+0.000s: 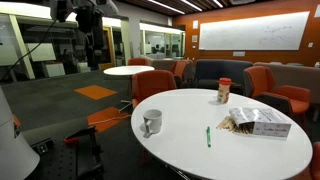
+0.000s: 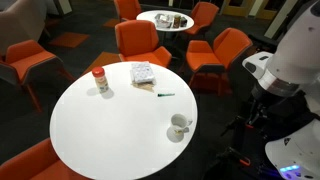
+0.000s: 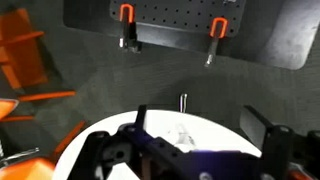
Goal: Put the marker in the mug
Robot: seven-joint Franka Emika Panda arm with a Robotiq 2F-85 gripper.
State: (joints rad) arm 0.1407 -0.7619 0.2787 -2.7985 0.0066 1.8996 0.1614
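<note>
A green marker lies flat on a round white table, near the grey mug, its long axis crosswise to the mug, well apart from the raised gripper, whose jaws are spread wide and empty, in a carpeted lounge with orange chairs.

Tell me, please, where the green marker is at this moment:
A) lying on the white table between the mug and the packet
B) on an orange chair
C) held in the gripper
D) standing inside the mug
A: in an exterior view the marker lies flat on the white table, apart from the mug on one side and the packet on the other.
</note>
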